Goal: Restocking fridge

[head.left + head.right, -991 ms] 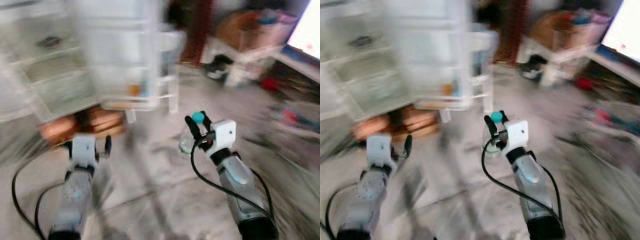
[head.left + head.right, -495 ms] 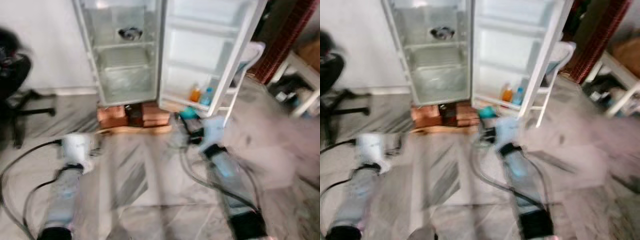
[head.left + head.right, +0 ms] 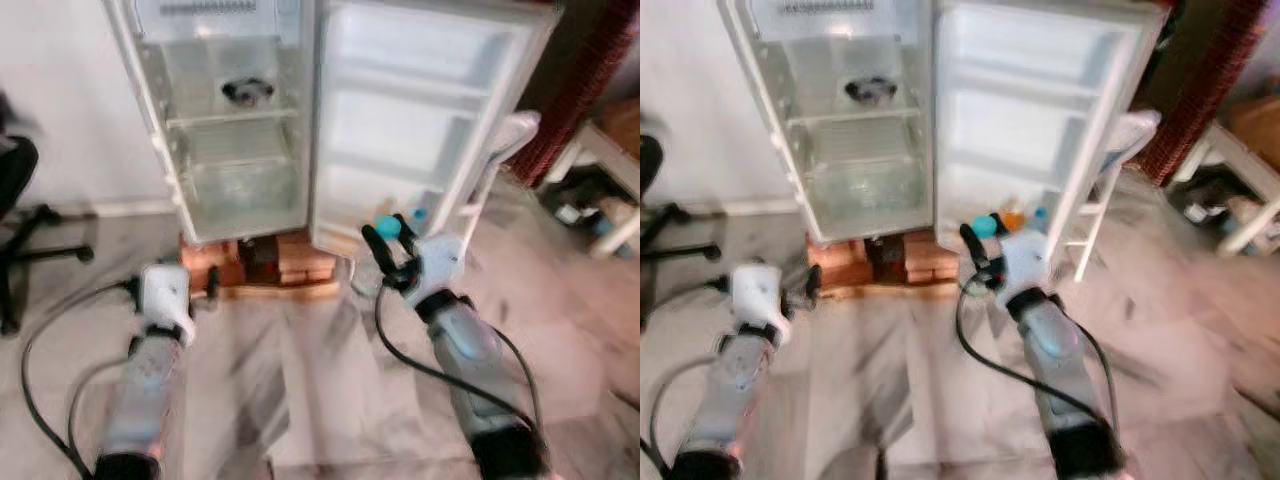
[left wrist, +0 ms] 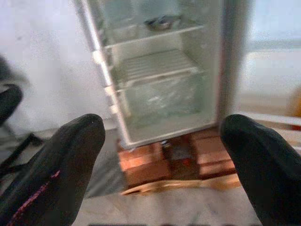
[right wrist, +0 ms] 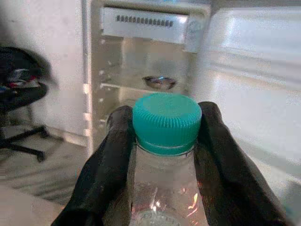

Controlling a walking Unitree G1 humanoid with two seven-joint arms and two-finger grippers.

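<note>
The right end effector (image 5: 164,155) is clenched on a clear bottle (image 5: 162,183) with a teal cap (image 5: 166,122), one black finger pressed against each side of the neck just under the cap. In the head views the bottle rides upright between those fingers, at about 2 o'clock from picture centre, held out in front of the open fridge (image 3: 235,120) and just before the foot of its swung-out door (image 3: 420,110).

The left end effector (image 4: 160,155) is released, its two black fingers (image 4: 56,160) spread wide with nothing between them; it hangs low at about 8 o'clock in the head views, near the bricks (image 3: 225,262) that prop up the fridge (reddish blocks on a wooden board).

Inside the fridge, a small dark dish (image 3: 247,91) sits on the upper shelf at 11 o'clock, above a wire shelf (image 4: 157,63) and a clear drawer (image 3: 245,185). In the lowest door rack, an orange bottle (image 3: 1013,219) and a blue one (image 3: 1039,215) stand side by side, just beyond the held cap.

A black office chair (image 3: 20,215) stands at 9 o'clock on the pale floor (image 3: 300,400).
</note>
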